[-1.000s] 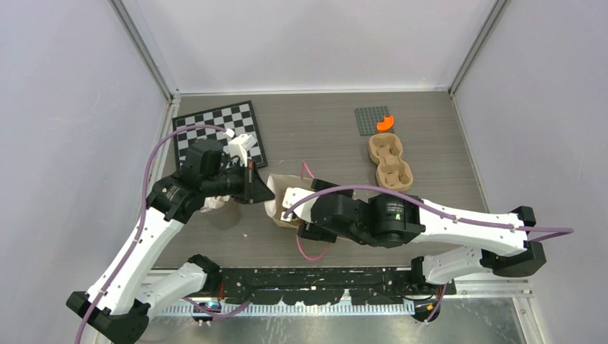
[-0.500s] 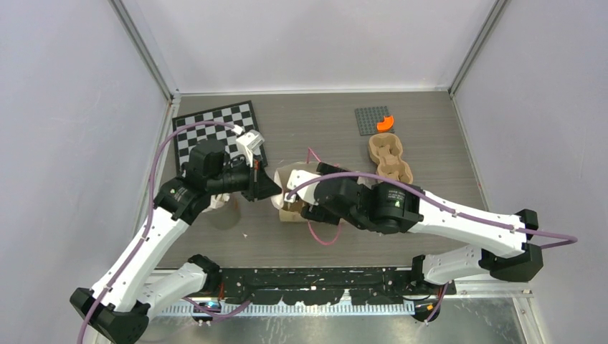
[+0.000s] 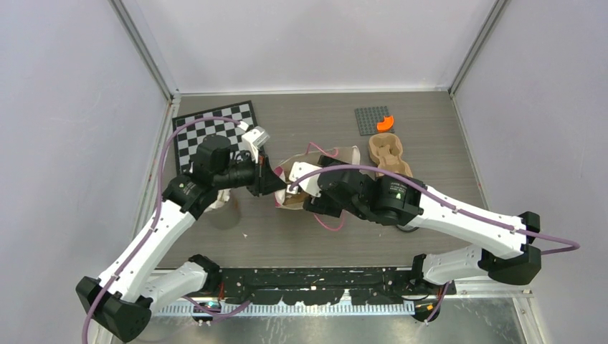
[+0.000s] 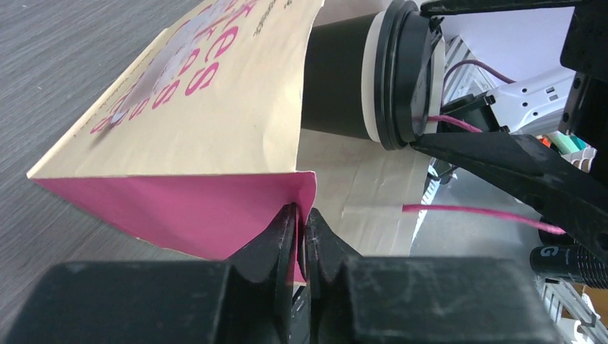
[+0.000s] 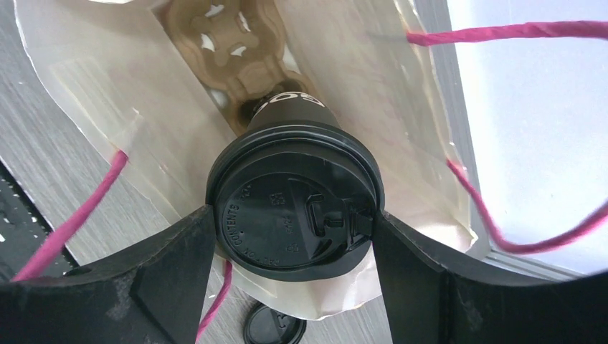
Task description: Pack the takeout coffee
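Right gripper (image 5: 290, 247) clamps coffee cup (image 5: 294, 208) at lid rim; left gripper (image 4: 301, 226) pinches bag (image 4: 193, 100) edge; we judge walls crushable, rim stiff.

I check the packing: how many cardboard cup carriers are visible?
2. One cup carrier lies inside the paper bag, past the coffee cup; a second carrier sits on the table, outside the bag. More may be hidden.
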